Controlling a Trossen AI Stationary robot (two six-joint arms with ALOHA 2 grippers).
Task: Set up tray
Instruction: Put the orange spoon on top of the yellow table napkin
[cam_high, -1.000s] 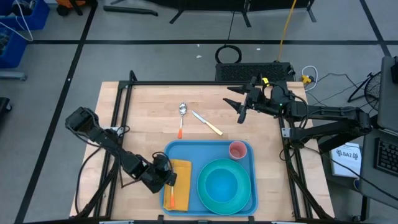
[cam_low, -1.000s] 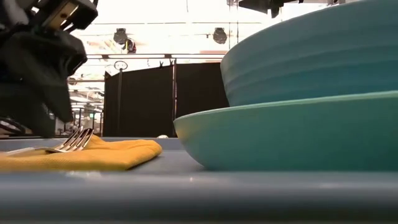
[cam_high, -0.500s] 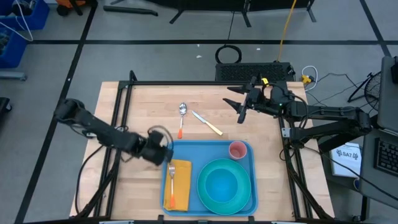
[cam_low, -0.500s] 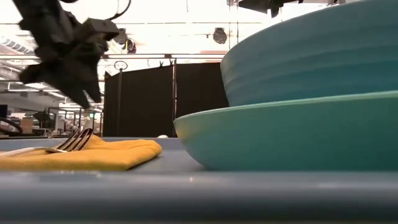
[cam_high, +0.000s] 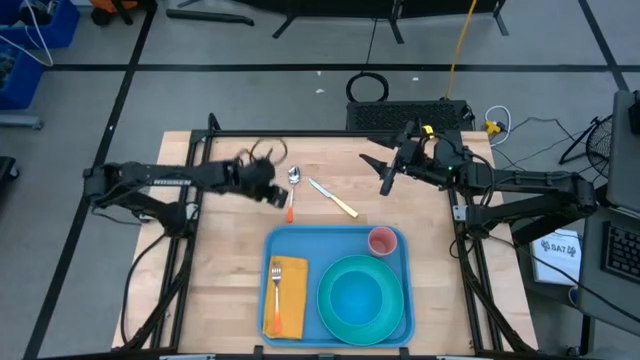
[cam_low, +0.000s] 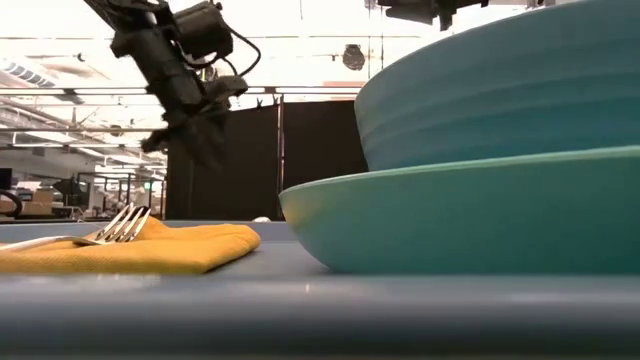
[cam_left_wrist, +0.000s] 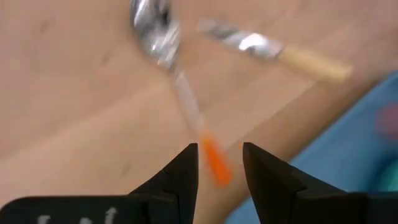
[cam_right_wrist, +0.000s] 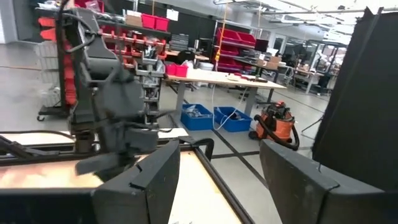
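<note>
The blue tray (cam_high: 398, 318) lies at the table's near edge. On it are a yellow-orange napkin (cam_high: 290, 297) with a fork (cam_high: 276, 300), a turquoise bowl on a plate (cam_high: 357, 295), and a pink cup (cam_high: 381, 240). On the wood beyond the tray lie an orange-handled spoon (cam_high: 291, 195) and a pale-handled knife (cam_high: 333, 197). My left gripper (cam_high: 277, 196) hovers open over the spoon. In the left wrist view the spoon's orange handle (cam_left_wrist: 214, 163) shows between the two fingertips. My right gripper (cam_high: 378, 172) waits open in the air, right of the knife.
Bare wood lies left of the tray and along the table's far side. A black frame rail (cam_high: 300, 133) runs along the far edge. Cables (cam_high: 368, 88) and a black box (cam_high: 410, 112) lie on the floor beyond it.
My left gripper has swung from above the napkin at the tray's left side toward the table's far edge, rising, and now stands over the spoon. The fork and napkin have stayed where they were.
</note>
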